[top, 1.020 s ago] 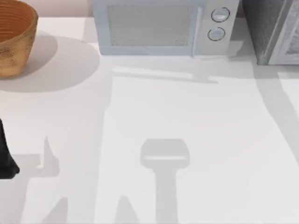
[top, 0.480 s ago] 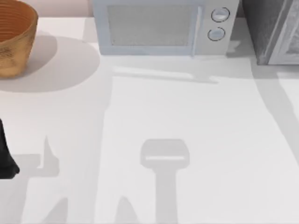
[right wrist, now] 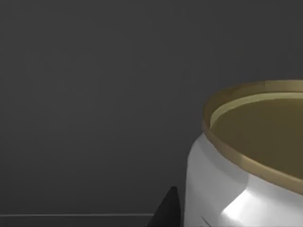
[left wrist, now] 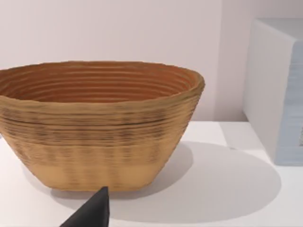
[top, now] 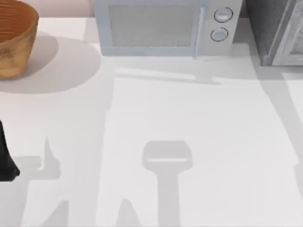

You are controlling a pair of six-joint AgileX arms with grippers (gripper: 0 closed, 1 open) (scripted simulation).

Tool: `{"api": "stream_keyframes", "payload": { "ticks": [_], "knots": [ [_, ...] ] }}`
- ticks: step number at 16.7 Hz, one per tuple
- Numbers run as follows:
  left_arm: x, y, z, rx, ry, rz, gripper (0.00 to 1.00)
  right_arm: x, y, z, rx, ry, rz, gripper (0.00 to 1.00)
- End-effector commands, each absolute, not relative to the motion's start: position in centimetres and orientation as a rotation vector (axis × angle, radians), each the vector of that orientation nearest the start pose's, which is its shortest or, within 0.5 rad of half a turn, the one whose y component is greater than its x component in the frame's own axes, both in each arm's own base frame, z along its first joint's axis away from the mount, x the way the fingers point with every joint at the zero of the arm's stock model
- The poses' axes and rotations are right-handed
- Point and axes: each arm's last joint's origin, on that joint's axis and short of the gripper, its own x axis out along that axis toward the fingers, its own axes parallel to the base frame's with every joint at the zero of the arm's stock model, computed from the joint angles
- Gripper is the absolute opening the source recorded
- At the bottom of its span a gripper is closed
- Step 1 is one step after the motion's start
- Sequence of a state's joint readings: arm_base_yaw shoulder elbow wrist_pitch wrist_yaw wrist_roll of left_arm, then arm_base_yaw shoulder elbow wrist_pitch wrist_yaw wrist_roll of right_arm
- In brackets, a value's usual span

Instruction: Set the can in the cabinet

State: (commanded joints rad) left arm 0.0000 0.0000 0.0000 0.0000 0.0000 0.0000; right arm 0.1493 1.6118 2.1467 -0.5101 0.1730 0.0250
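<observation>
In the right wrist view, the can sits very close to the camera, with its dull gold top and shiny white side. A small dark tip of the right gripper pokes up just beside the can. I cannot tell if that gripper is pinching the can or just near it. All around the can is a flat dark grey wall with a thin pale line low down, so the can looks like it is inside a dark space. In the left wrist view, a dark pointed bit of the left gripper shows low in front, and I cannot tell if it is spread or pressed together. It points toward a big woven basket that stands upright on the white table. The basket is brown with ridges going round it. Beside the basket is the pale side of the microwave. From above, the left arm is a dark shape at the left edge of the table. The basket is in the far left corner. The microwave, with its two round knobs, stands at the back in the middle. The cabinet stands at the far right corner, dark grey and speckled with a pale frame. Long grey shadows lie across the table.
</observation>
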Motion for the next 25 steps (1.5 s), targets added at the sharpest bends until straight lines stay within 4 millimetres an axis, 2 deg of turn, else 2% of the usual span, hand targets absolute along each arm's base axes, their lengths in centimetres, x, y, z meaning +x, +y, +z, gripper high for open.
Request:
{"api": "stream_keyframes", "payload": {
  "ticks": [7, 13, 16, 22, 25],
  "knots": [
    [10.6, -0.1, 16.0, 0.000, 0.000, 0.000, 1.00, 35.2, 4.9, 54.7, 0.006, -0.025, -0.007, 0.00],
    [10.6, -0.1, 16.0, 0.000, 0.000, 0.000, 1.00, 38.6, 4.6, 54.2, 0.005, -0.023, -0.012, 0.00],
    [10.6, -0.1, 16.0, 0.000, 0.000, 0.000, 1.00, 40.2, 4.5, 53.3, 0.004, -0.007, -0.005, 0.00],
    [10.6, -0.1, 16.0, 0.000, 0.000, 0.000, 1.00, 40.6, 4.5, 53.0, 0.004, 0.000, -0.001, 0.00],
    [10.6, -0.1, 16.0, 0.000, 0.000, 0.000, 1.00, 40.6, 4.5, 53.0, 0.004, 0.000, -0.001, 0.23]
  ]
}}
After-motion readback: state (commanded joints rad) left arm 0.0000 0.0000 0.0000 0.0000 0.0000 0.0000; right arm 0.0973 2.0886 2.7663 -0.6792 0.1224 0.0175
